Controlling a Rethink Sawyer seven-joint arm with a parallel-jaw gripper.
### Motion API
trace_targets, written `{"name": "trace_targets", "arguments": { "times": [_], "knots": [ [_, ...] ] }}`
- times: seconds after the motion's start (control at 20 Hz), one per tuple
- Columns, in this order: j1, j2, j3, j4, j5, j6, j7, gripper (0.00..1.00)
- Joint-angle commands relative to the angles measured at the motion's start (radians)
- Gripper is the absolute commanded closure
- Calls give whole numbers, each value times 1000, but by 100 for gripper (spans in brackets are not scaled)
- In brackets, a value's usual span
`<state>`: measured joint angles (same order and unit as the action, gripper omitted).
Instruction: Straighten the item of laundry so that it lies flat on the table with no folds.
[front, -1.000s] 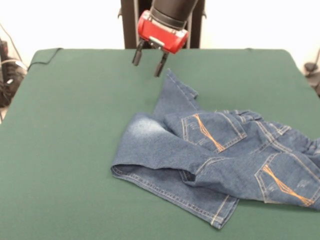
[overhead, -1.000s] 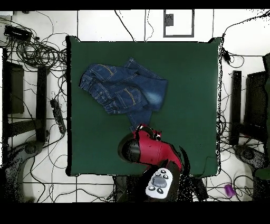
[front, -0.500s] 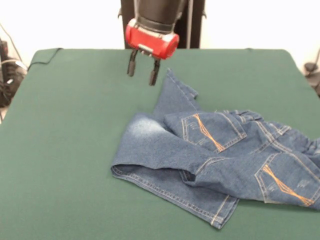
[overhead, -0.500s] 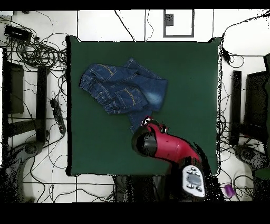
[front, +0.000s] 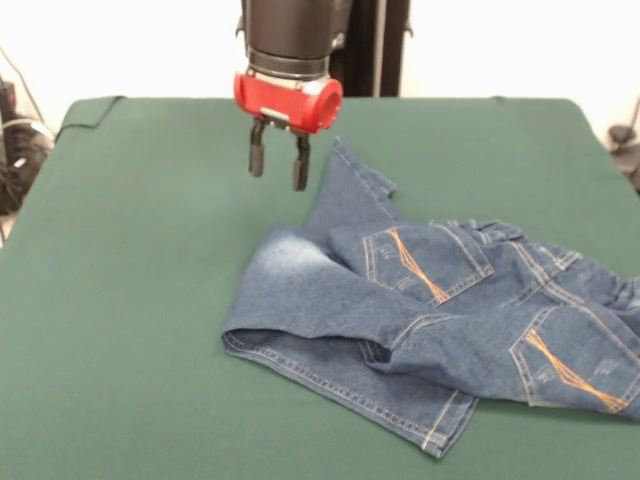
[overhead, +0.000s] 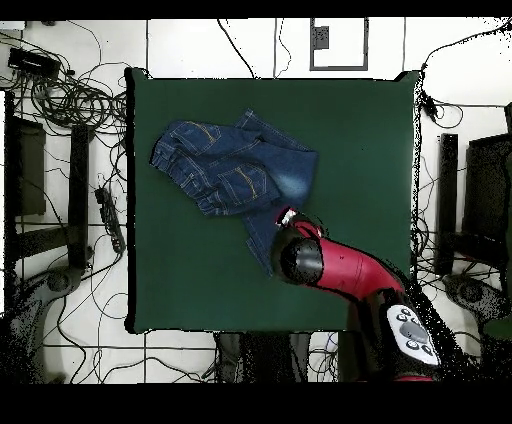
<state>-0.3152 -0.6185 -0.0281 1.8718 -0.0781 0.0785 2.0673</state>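
heads up: your gripper (front: 278, 168) hangs over the edge of the jeans by the faded knee fold, well short of the cuff of the jeans (front: 420, 320) leg that points toward the far edge. go straight down from there and you likely pinch the knee fold, not the cuff. shift toward the cuff first.

second risk: the jeans are bunched. one leg is folded back across the seat and the lower leg lies under it, with the pockets facing up on top. grab only the top layer, or drag the cuff sideways, and i'd expect the fold to tighten or the whole bundle to slide rather than open. the overhead view shows the pile near one side edge of the table, so a pull that way could take it off.

third: a deep pinch may catch the table cloth along with the denim.

pose: the arm comes down near vertical, red wrist collar above, black fingers (front: 256, 158) pointing at the table and clearly off it. the fingers stand a modest gap apart with nothing between them.
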Motion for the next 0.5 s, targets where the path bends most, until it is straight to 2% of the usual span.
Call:
{"name": "trace_targets", "arguments": {
  "times": [0.05, 0.5],
  "knots": [
    [-5, 8, 234, 55, -38, 104, 22, 0],
    [35, 13, 208, 40, -26, 92, 60, 0]
  ]
}}
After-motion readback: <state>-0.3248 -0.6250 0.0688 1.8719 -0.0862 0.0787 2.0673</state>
